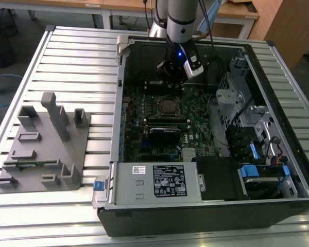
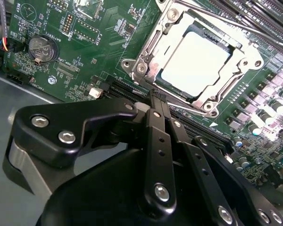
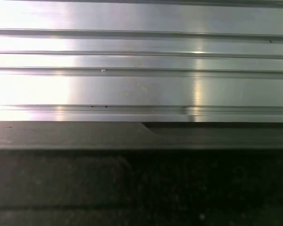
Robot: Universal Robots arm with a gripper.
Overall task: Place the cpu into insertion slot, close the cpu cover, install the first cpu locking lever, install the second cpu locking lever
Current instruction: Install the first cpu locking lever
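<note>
jaws together, the gripper [image 2: 156, 97] hovers by the insertion slot [image 2: 213, 37], cpu [image 2: 193, 63] seated under the cpu cover [image 2: 150, 52].

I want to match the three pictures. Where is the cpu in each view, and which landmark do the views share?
Exterior view: the cpu lies mid-board inside the open computer case.
Second wrist view: the cpu sits framed by the cpu cover.
First wrist view: ribbed metal table and a dark edge.
Shared landmark: the green circuit board around the cpu, in the exterior and second wrist views.
</note>
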